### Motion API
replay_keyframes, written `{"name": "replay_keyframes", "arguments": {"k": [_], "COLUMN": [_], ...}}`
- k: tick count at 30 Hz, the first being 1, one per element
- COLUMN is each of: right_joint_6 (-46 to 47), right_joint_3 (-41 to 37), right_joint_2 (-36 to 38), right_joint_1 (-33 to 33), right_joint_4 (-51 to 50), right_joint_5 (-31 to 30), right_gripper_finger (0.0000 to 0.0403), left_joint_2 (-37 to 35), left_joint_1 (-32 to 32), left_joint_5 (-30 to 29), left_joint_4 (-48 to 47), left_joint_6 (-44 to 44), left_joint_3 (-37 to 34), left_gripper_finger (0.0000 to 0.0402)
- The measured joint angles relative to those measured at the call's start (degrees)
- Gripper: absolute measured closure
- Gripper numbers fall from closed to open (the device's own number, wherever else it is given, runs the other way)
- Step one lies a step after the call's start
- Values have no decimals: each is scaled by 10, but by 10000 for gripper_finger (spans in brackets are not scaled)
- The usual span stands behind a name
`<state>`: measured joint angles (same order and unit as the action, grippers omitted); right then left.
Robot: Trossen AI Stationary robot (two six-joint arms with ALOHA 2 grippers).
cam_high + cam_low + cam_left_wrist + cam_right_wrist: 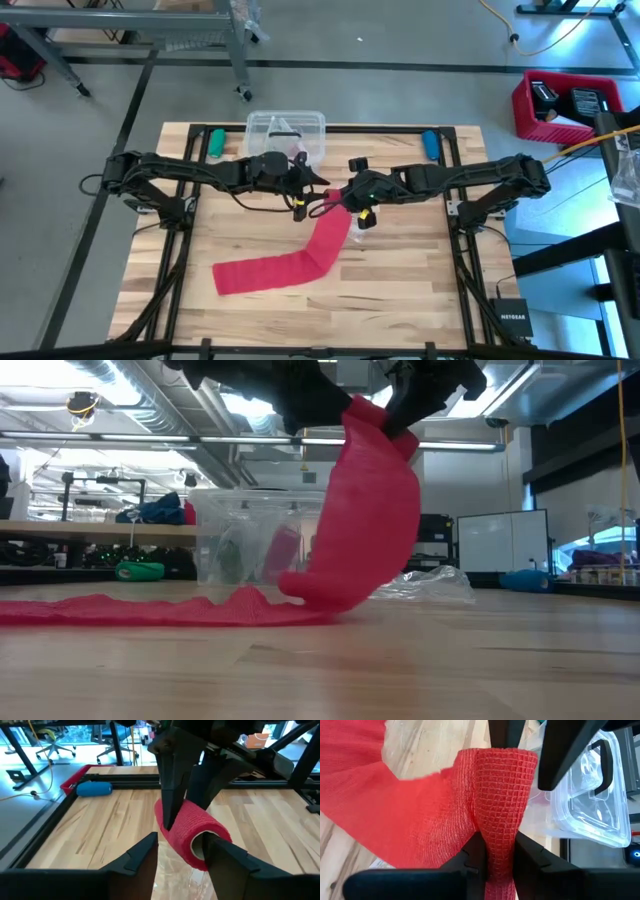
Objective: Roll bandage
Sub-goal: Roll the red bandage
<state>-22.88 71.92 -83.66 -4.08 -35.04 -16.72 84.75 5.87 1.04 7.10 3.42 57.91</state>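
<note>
The red-pink bandage is partly wound into a small hollow roll (192, 832), held up over the table's middle. My right gripper (499, 847) is shut on this roll. The loose tail (365, 510) hangs down from the roll. The tail's far part (270, 272) lies flat on the wood and runs toward the table's near left. My left gripper (180, 842) faces the roll's open end with its fingers apart. One finger (222, 857) stands in front of the hollow core and the other (142, 855) beside the roll. My right gripper pinches the roll's side walls (500, 835) between its two fingers, squeezing that end flat. The fingers slant down from the table's right. The roll is lifted clear and widens toward its other end (497, 760). The tail hangs slack to the table. My left gripper: I cannot tell whether the finger at the core touches the roll.
A clear plastic box (287, 132) stands at the far middle, just behind the grippers. A crumpled clear wrapper (430, 585) lies right of the hanging tail. A green object (215, 143) and a blue one (430, 143) lie at the far edge. Bare wood shows at the near right.
</note>
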Motion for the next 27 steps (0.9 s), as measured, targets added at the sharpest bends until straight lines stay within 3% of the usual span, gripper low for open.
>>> {"name": "replay_keyframes", "arguments": {"k": [8,15,18,22,27], "right_joint_6": [6,10,18,20,94], "right_joint_3": [0,1,1,17,96], "right_joint_2": [-5,-15,-16,-9,31], "right_joint_1": [0,0,0,-1,-1], "right_joint_4": [2,4,0,-31,-183], "right_joint_5": [0,-2,-19,-61,-64], "right_gripper_finger": [336,336,333,301,238], "left_joint_2": [3,2,2,-5,-36], "left_joint_1": [1,-2,-2,-2,-2], "left_joint_5": [2,9,9,-5,-12], "left_joint_4": [42,22,23,37,67], "left_joint_6": [0,58,64,107,157], "left_joint_3": [-3,-3,-2,-2,-2], "left_gripper_finger": [298,385,390,396,394]}}
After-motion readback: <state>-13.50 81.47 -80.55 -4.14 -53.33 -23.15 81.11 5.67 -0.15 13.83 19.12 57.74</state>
